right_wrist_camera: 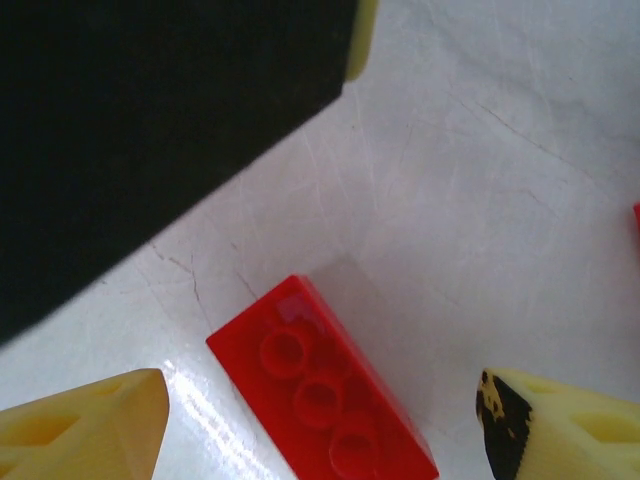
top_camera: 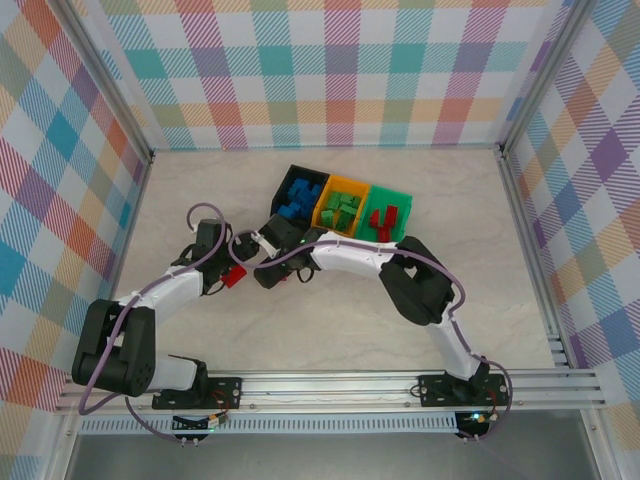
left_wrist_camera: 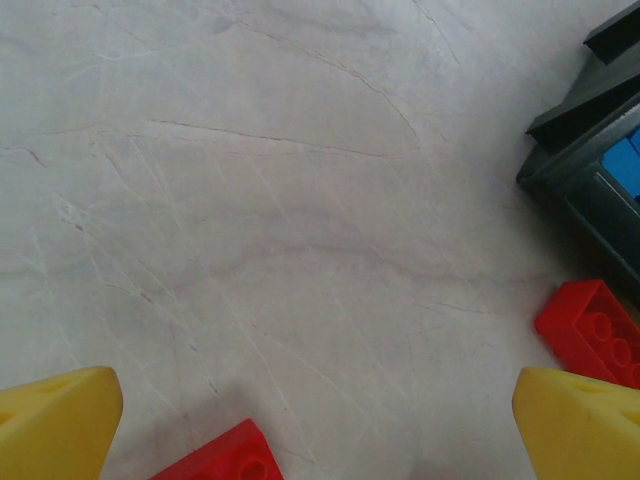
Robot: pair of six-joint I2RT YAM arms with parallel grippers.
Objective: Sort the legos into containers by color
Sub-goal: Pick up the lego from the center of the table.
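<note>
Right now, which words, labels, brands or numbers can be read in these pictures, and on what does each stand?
None can be read. The red studded plastic brick has blank studs; the black, orange and green plastic bins and the pale marbled table show no print.

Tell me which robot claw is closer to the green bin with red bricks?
Right. The right gripper is left of the green bin and a bit toward the arm bases. The left gripper is even farther left, past the right one.
</note>
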